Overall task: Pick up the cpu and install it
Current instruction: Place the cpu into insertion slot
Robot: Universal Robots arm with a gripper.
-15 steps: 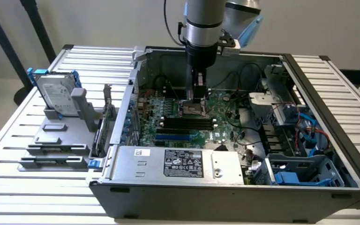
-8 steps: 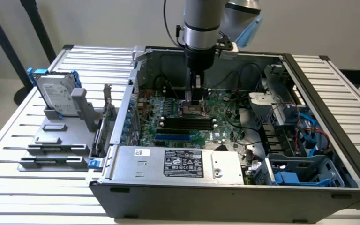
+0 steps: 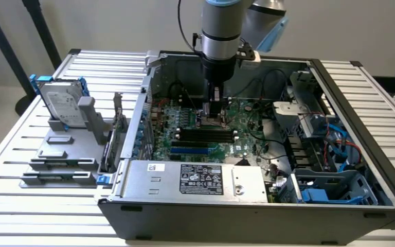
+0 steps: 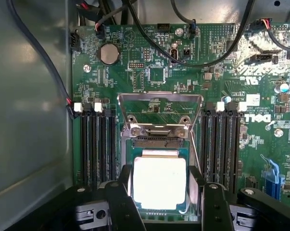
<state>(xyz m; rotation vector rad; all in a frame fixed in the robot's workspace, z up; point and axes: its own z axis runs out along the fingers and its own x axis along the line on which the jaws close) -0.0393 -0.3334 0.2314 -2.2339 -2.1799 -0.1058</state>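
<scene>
The cpu, a small square chip with a bright silver top and a green rim, sits level over the open socket of the green motherboard. My gripper reaches down into the computer case, and its two black fingers press against the chip's opposite edges. The socket's metal load plate is flipped up behind the chip. In the exterior view the gripper hangs straight down over the middle of the motherboard.
Black memory slots flank the socket on both sides. Black cables cross the board beyond it, and the grey case wall stands close by. A silver power supply fills the case's front; a drive with blue brackets stands outside.
</scene>
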